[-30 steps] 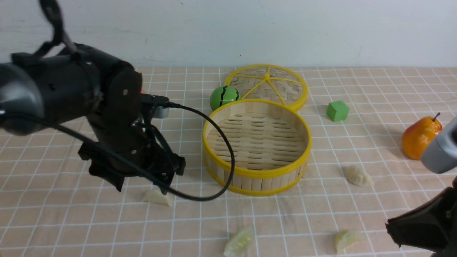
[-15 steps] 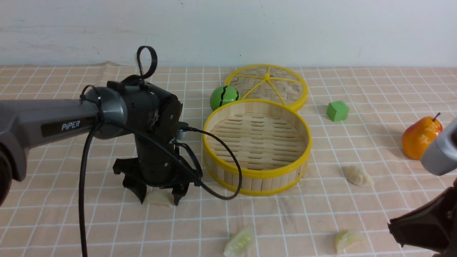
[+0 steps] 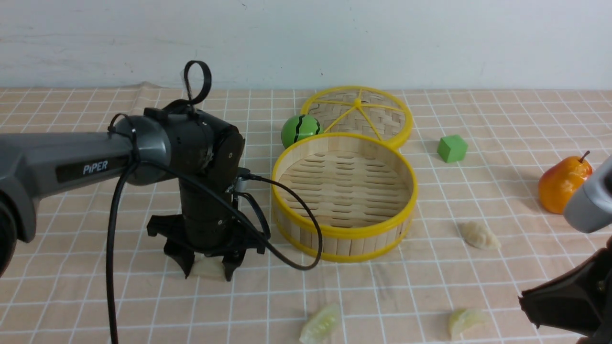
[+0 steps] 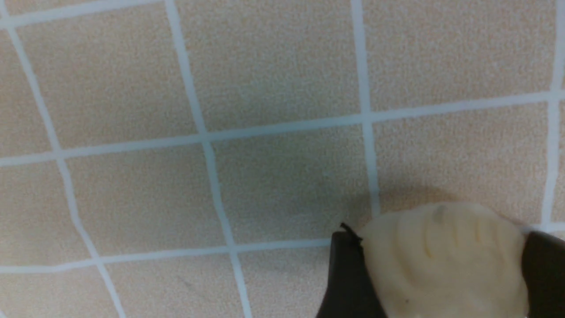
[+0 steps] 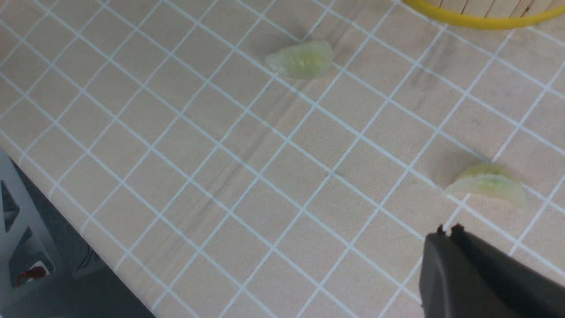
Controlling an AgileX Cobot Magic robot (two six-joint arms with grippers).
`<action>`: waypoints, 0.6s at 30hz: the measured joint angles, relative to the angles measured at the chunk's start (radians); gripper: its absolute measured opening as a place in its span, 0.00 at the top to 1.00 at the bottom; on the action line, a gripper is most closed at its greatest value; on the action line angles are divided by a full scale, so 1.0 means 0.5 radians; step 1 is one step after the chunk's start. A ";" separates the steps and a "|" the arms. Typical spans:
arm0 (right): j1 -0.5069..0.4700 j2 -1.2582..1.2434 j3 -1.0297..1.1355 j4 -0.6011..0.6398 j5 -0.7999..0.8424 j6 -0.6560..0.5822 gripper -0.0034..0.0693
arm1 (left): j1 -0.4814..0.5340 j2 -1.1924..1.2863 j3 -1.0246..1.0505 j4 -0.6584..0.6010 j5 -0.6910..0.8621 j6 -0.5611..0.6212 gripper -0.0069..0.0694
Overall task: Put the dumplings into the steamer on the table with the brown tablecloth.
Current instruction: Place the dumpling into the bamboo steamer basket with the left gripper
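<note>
Left jaws (image 3: pixel 207 273) straddle a pleated dumpling (image 4: pixel 446 265), nearly closed on it — long axis running jaw to jaw, one end cut off; right jaws (image 3: pixel 526 301) shut, empty.

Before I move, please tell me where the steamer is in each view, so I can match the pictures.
Front view: the steamer is near the middle, whole rim visible.
Left wrist view: not in it.
Right wrist view: only part of its yellow rim and strip wall, cut by the picture's border.
Shared landmark: the white-gridded brown tablecloth.
</note>
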State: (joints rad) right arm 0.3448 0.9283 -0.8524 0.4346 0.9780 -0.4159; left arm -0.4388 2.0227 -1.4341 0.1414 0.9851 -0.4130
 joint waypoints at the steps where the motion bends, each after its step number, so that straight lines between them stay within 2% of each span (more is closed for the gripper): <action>1: 0.000 0.000 0.000 0.000 0.000 0.000 0.95 | 0.000 -0.016 -0.004 0.006 0.007 0.000 0.32; 9: 0.000 0.000 0.000 0.002 0.000 0.002 0.94 | -0.075 -0.135 -0.424 0.012 0.159 0.170 0.32; 13: 0.000 0.000 0.000 0.014 0.000 0.002 0.93 | -0.287 -0.065 -0.875 -0.009 0.147 0.371 0.32; 18: 0.000 0.000 0.000 0.017 0.036 0.002 0.93 | -0.415 0.205 -1.291 -0.040 0.072 0.446 0.32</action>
State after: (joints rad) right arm 0.3448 0.9283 -0.8524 0.4430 0.9958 -0.4151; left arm -0.6462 2.1251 -2.0795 0.1214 1.0212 -0.1898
